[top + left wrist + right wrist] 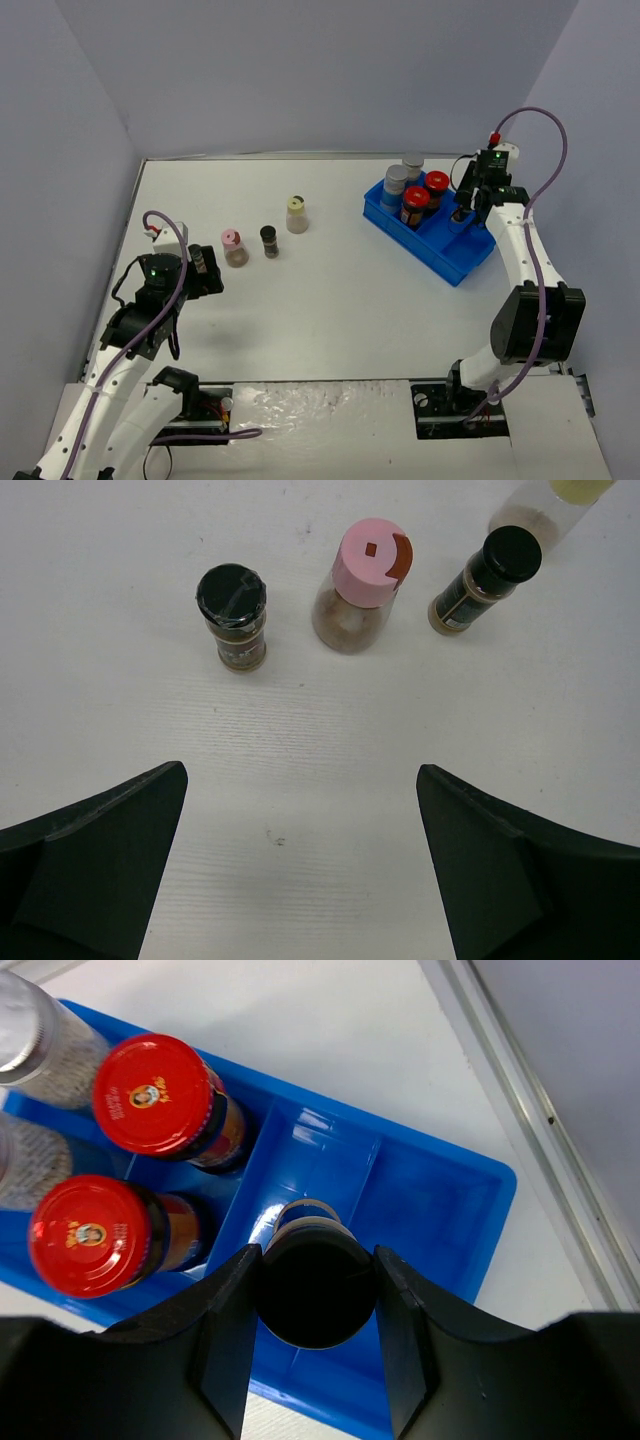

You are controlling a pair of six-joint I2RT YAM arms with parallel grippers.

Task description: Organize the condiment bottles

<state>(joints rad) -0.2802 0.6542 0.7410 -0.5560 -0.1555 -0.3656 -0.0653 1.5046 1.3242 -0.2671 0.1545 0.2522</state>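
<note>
A white, faintly grained surface is boxed in by plain pale grey panels — a back wall, a left wall and a right wall. The light is soft and even.

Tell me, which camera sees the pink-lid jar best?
The left wrist view: the pink-lidded jar stands close and big there, so you see its lid's little slot and the brown spice inside. The top external view shows the jar only tiny, from above. The right wrist view does not show it.
</note>
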